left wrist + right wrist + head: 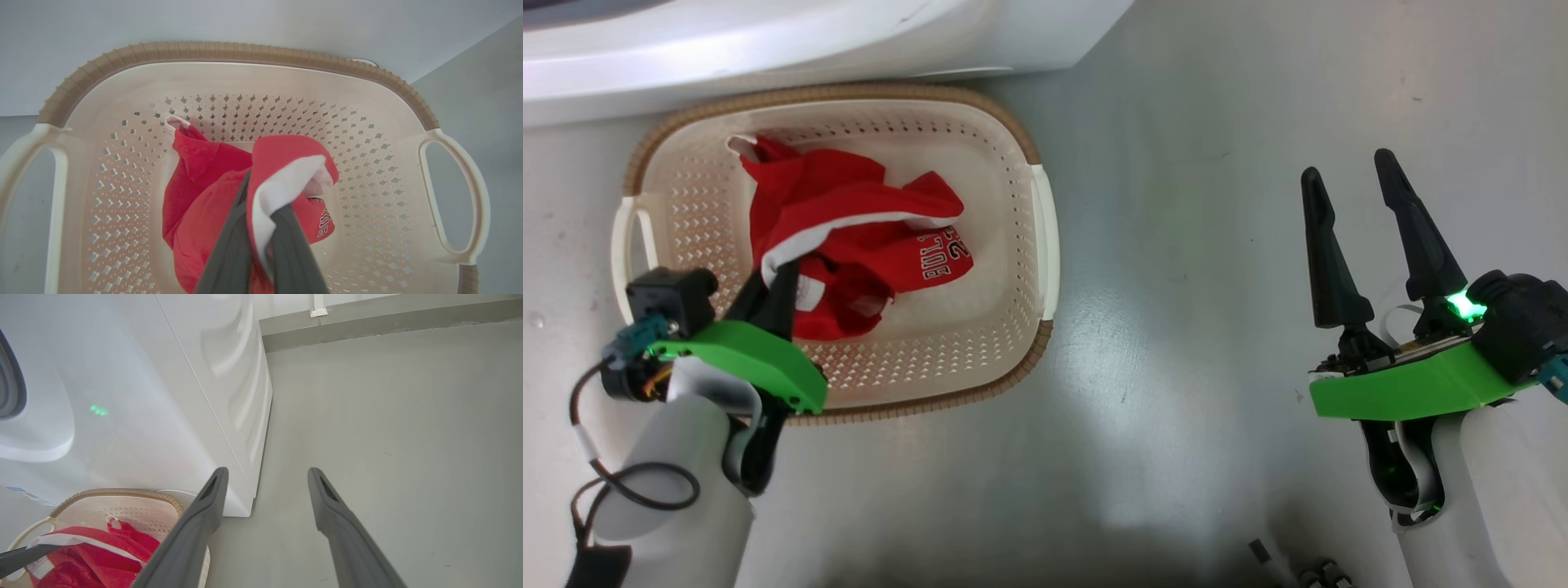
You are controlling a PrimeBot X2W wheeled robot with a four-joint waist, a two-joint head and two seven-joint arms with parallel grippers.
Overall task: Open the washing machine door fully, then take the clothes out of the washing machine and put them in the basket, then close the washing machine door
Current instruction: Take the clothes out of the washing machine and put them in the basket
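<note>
The cream basket (pixel 849 91) (pixel 245 51) (pixel 118 493) stands on the floor against the white washing machine (pixel 768 41) (pixel 163 396). Red clothes (pixel 849 212) (pixel 196 192) (pixel 106 547), one printed BULLS 23, lie inside it. My left gripper (pixel 776 273) (pixel 263 200) hangs over the basket's near side, shut on a fold of red jersey with white trim. My right gripper (pixel 1347 167) (pixel 265 473) is open and holds nothing, over bare floor right of the basket. A dark curved band (pixel 8 388) marks the machine's front; I cannot tell if it is the washing machine door.
Grey floor (pixel 1217 245) spreads to the right of the basket and machine. A wall base with a small white fitting (pixel 318 311) runs along the far side. The machine's corner (pixel 245 506) stands just beside the basket's right handle (pixel 1045 245).
</note>
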